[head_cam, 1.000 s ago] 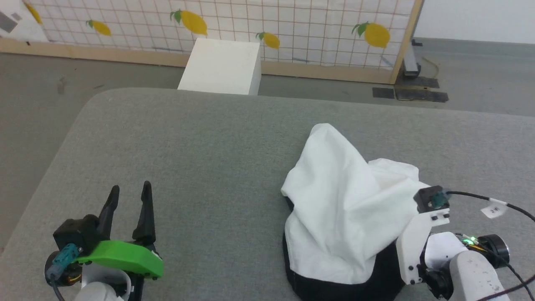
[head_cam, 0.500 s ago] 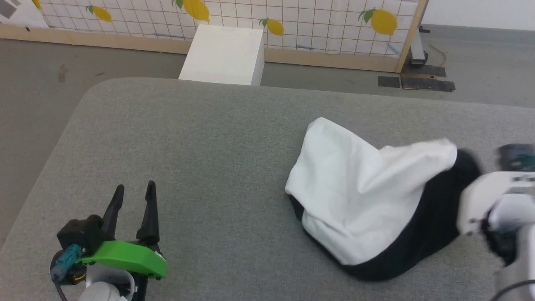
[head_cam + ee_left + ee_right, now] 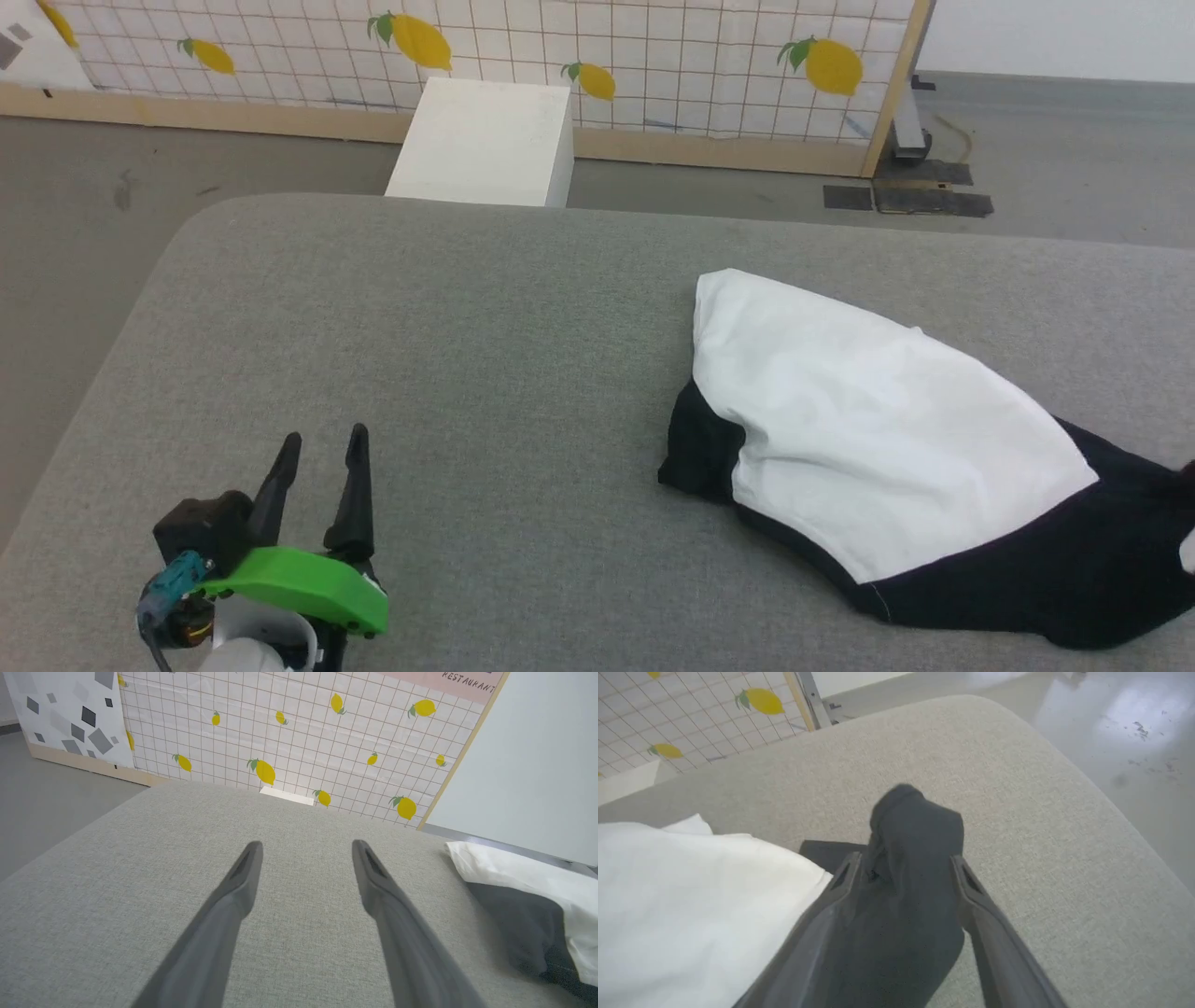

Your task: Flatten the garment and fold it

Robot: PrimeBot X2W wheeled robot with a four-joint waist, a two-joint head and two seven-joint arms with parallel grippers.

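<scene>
The garment [image 3: 887, 420] lies low on the right half of the grey padded table [image 3: 467, 327], its white body on top and black fabric along the near and right edges. In the left wrist view the garment [image 3: 514, 877] shows at the right. My left gripper [image 3: 324, 436] rests open at the lower left, far from the cloth, and in its own view the left gripper [image 3: 307, 844] has nothing between the fingers. My right gripper [image 3: 906, 858] stands with jaws spread wide, and a black sleeve [image 3: 915, 826] lies between its fingers near the table's right end.
A white box [image 3: 485, 140] stands on the floor beyond the table's far edge, in front of a lemon-print partition [image 3: 653, 47]. The table's rounded right edge [image 3: 1087, 788] drops to shiny floor close to the right gripper.
The raised white heap was drawn out to the right and now lies flat and stretched. The right arm swung out of the head view. The left gripper stayed put.
</scene>
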